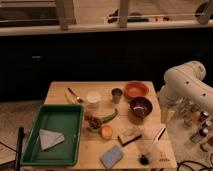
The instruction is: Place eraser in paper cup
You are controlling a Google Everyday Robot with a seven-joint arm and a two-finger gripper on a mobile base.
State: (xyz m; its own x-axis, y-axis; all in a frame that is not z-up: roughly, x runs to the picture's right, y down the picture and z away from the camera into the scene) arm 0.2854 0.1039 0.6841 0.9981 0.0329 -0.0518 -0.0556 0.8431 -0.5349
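Note:
The eraser (130,135), a small block with a pale top and a dark base, lies on the wooden table (150,165) near the front, right of centre. The white paper cup (93,98) stands upright towards the back of the table, left of centre. My white arm (185,82) bends in from the right. My gripper (165,115) hangs at the arm's lower end, by the table's right edge. It is well to the right of the eraser and far from the cup.
A grey metal cup (116,94), an orange bowl (136,89) and a dark bowl (140,106) stand at the back right. A green tray (30,145) holding a grey cloth (50,138) is at the left. A blue-grey pad (112,156), an orange fruit (106,131) and a green vegetable (109,117) lie nearby.

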